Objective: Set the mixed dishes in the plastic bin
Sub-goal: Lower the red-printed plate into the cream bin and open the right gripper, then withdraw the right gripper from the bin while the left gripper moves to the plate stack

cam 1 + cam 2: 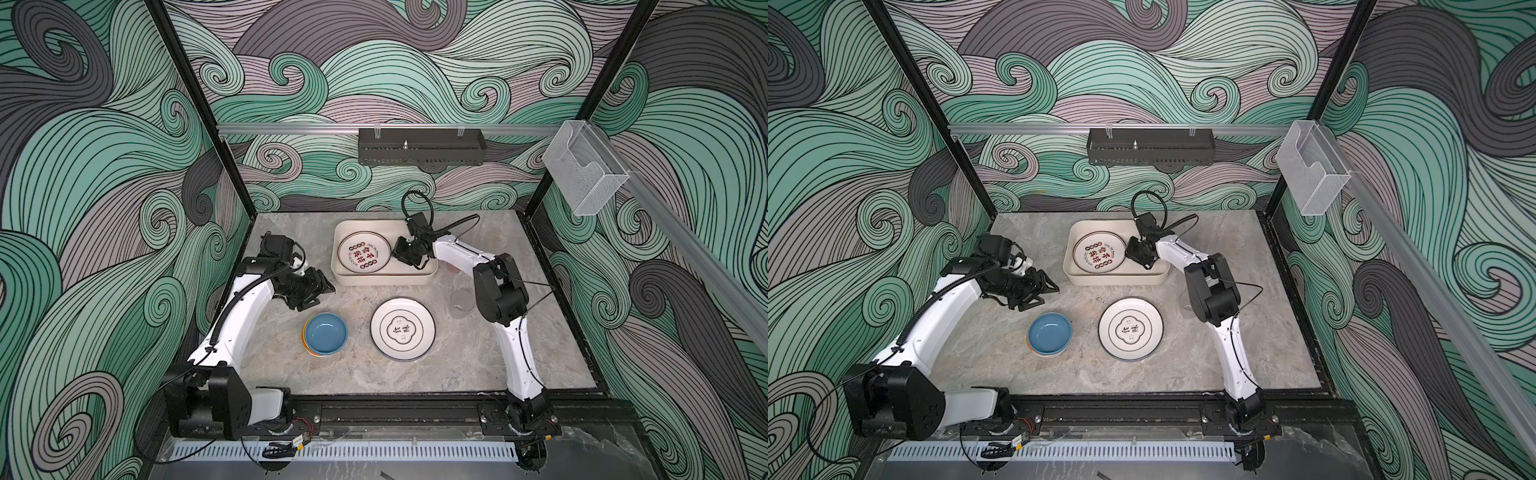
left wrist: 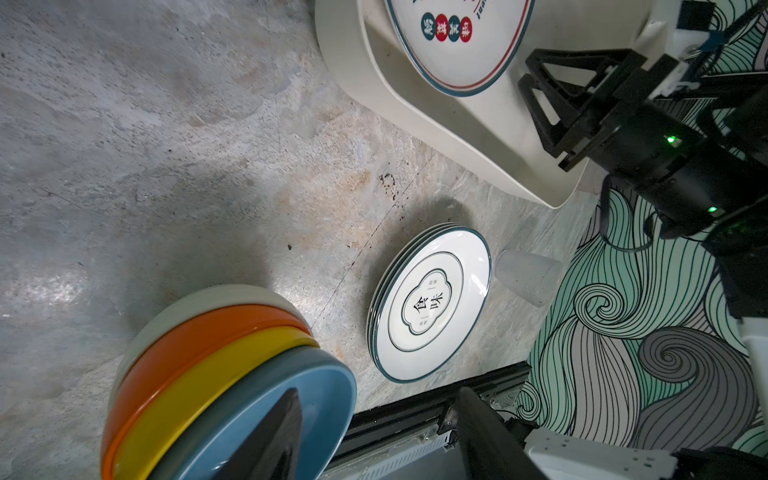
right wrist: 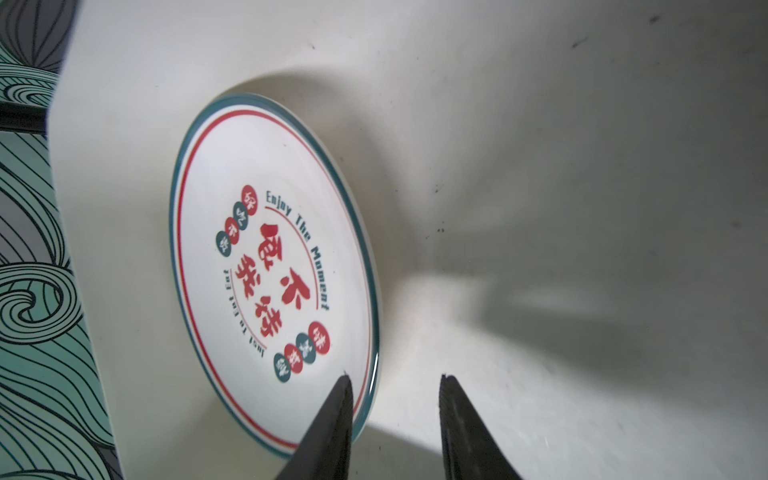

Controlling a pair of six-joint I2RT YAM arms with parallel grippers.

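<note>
The cream-white shallow plastic bin (image 1: 384,277) sits at the far edge of the grey marble tabletop (image 1: 291,374). A round white plate with red characters (image 1: 364,253) lies flat in its left end. The right gripper (image 3: 395,378) hangs over the bin's right end, jaws apart, holding nothing. The left gripper (image 1: 322,296), also apart and empty, hovers left of the bin. Stacked bowls, blue on top (image 1: 325,332), and white plates with black characters (image 1: 402,329) rest mid-surface.

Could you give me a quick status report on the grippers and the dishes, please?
Left gripper open, empty. Right gripper open at rim of red-lettered plate lying in bin. Bowls, plate stack, cup wait on table. Nothing in the way.
</note>
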